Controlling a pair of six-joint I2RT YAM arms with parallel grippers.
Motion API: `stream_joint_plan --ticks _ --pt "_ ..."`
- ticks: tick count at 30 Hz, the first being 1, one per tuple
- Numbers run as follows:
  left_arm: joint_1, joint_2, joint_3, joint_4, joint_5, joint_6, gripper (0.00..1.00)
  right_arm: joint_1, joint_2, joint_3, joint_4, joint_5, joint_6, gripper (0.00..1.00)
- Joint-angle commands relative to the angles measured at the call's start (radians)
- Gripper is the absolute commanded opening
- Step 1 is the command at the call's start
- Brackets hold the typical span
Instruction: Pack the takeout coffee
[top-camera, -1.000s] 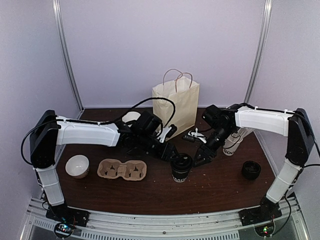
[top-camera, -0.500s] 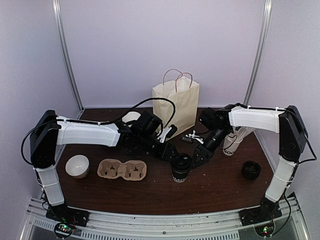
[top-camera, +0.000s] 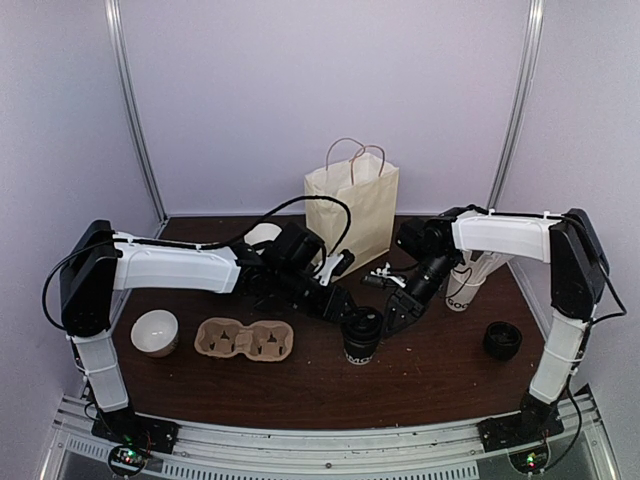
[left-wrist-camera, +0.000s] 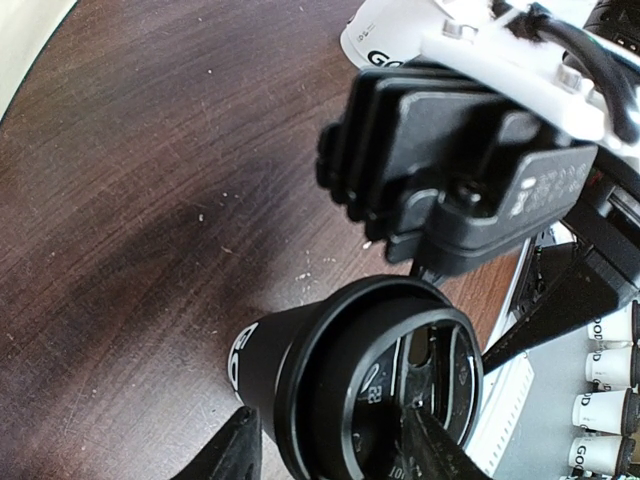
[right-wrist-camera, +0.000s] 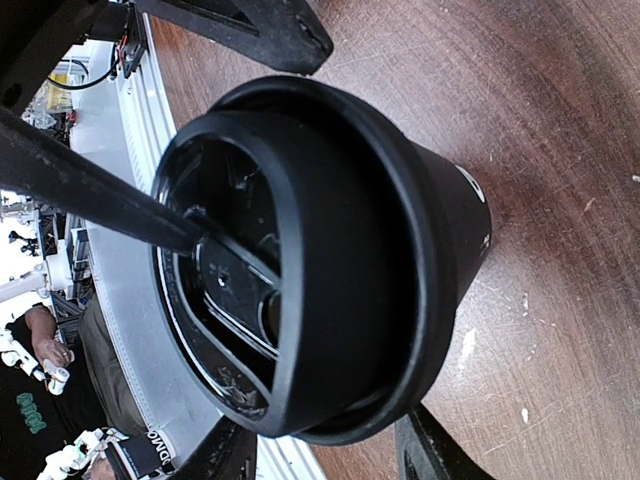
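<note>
Both your left end effector (top-camera: 345, 308) and right end effector (top-camera: 392, 318) straddle the takeout coffee (top-camera: 360, 338) at its black lid, from opposite sides. You cannot tell whether either actually grips it. It stands upright on the desk (top-camera: 430, 375), before the paper bag (top-camera: 352, 205).

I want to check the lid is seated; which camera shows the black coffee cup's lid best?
Right wrist view: the lid fills the frame, its rim nearly fully visible. Left wrist shows it smaller, cut off at the bottom edge. Top view shows it tiny.
</note>
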Motion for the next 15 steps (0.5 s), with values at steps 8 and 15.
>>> stream_joint_plan --ticks 8,15 --pt "0.004 -0.021 0.041 -0.058 -0.020 0.052 0.54 -0.007 -0.021 -0.005 0.055 0.190 -0.062 0.48" --pt "0.001 -0.090 0.091 -0.086 -0.068 0.089 0.60 -0.008 -0.137 0.074 0.000 0.055 -0.131 0.59"
